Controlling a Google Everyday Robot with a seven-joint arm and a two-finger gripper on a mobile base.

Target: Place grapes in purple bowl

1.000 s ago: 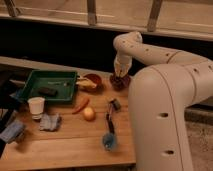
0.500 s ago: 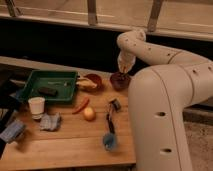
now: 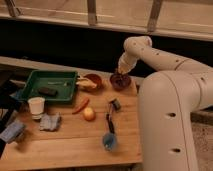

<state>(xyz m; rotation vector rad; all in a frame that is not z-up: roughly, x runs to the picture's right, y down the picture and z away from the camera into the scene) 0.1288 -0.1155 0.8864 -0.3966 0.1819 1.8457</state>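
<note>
Gripper directly over the purple bowl

The gripper (image 3: pixel 120 72) hangs just above the purple bowl (image 3: pixel 120 81) at the table's (image 3: pixel 70 142) far edge; the grapes (image 3: pixel 120 79) appear to sit in the bowl, right beneath the jaws. Whether the jaws grasp or have released, I cannot tell.

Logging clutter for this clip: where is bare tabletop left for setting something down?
Bare wood lies along the near edge, between the cloth and the blue cup, and left of the round fruit. The far edge is crowded: tray, brown bowl, purple bowl, with the gripper just over that bowl.
</note>
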